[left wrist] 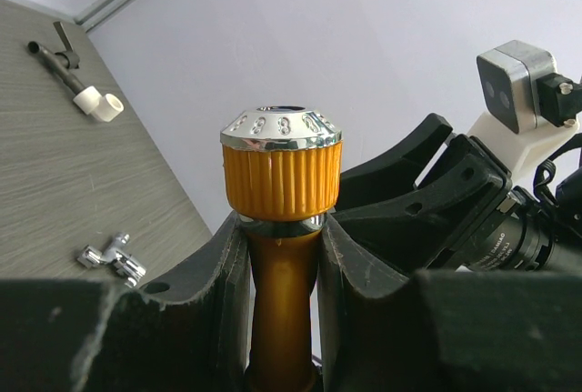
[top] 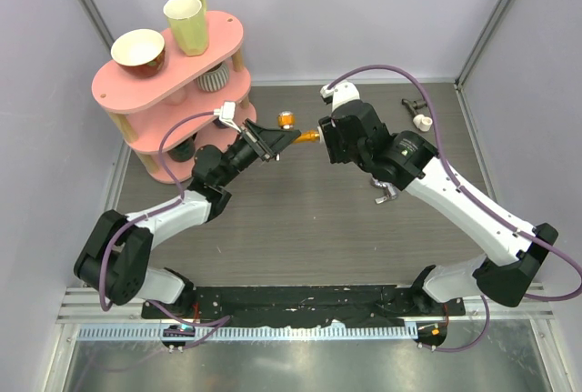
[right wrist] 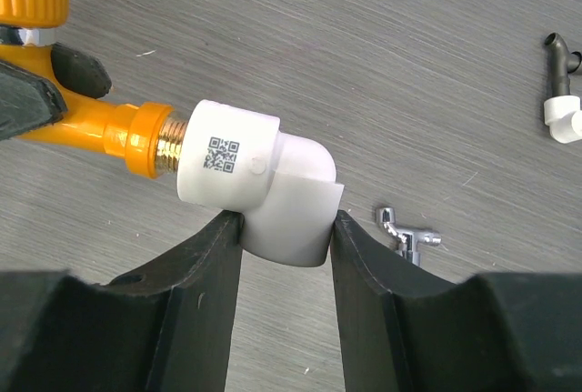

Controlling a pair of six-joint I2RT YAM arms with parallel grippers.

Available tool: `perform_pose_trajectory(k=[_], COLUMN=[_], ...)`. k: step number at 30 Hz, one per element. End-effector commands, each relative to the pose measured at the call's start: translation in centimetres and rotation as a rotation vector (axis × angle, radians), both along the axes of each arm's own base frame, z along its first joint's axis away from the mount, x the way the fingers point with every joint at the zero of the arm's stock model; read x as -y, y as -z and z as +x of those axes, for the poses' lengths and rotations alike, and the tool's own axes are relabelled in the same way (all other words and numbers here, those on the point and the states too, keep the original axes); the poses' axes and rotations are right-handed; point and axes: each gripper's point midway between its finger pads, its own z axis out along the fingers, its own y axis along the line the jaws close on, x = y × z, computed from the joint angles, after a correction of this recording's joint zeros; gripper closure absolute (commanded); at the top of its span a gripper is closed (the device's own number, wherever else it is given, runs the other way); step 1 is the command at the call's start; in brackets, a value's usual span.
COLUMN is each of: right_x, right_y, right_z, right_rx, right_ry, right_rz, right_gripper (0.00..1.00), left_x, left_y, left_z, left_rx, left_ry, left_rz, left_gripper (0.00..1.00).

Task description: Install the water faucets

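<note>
Assembly under way in mid-air. Left claw clenched on orange tap, knob above its fingers; right claw grasping white pipe fitting. Brass thread partly inside fitting, some exposed: probably wants more turning.

Robot lab test cell, not a home: I sit in a booth of plain white panels on aluminium frame posts. My left arm and right arm are bolted to a black base plate beside a slotted cable duct at the near edge of a grey wood-grain table. The pink three-tier shelf with a mug and bowl looks like set-out props.
</note>
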Motion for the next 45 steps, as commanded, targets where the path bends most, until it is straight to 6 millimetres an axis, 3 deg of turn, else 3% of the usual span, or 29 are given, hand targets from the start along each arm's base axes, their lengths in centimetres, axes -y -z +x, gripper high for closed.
perform_pose_trajectory(k=[1,21,45], right_x=[-1.0,-1.8,-2.1], right_y=[-3.8,-3.8,-4.2], right_z=[-0.3,-0.5,-1.5], right_rx=[0.084,0.028,-0.095], right_ry=[-0.028,-0.027,-0.107], right_rz=[0.110,0.143,0.131], right_gripper=[0.99,0.99,0.99], left_x=[0.7,0.8,2.3], left_y=[-2.2,-2.0,0.1], left_z=[-1.4,-2.5,-5.3], left_rx=[0.125,0.246,0.627], left_ry=[0.057,0.075,0.210], left_rz=[-0.007,0.015,0.266], left_gripper=[1.00,1.00,1.00])
